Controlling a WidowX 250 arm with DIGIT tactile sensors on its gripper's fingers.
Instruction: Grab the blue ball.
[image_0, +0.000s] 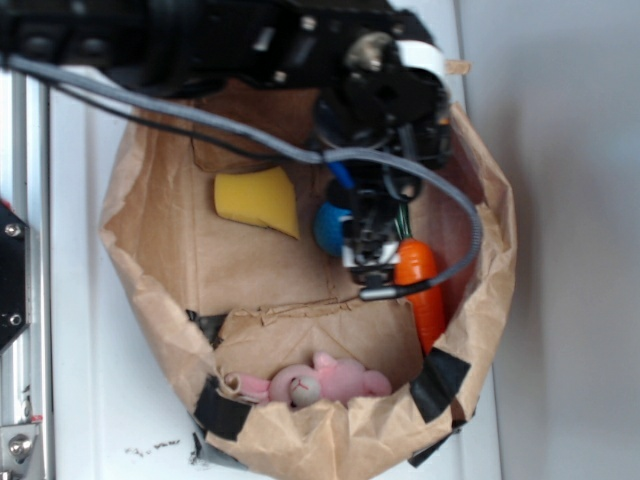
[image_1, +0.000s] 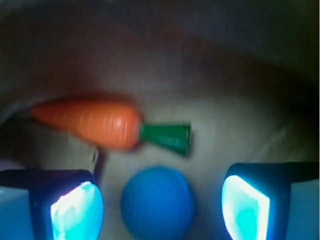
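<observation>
The blue ball (image_1: 157, 202) lies on the floor of the brown paper bag, centred between my two fingers with a clear gap on each side. My gripper (image_1: 161, 210) is open, its pads (image_1: 77, 210) glowing pale blue. In the exterior view the ball (image_0: 328, 228) shows only partly, left of the gripper (image_0: 368, 250), which hangs over it inside the bag. An orange carrot toy (image_1: 92, 122) with a green top lies just beyond the ball.
The paper bag's wall (image_0: 150, 270) rings the workspace. A yellow foam wedge (image_0: 258, 198) lies left of the ball, the carrot (image_0: 420, 285) to its right, a pink plush toy (image_0: 315, 382) at the bag's near side. A grey cable (image_0: 450, 200) loops over the carrot.
</observation>
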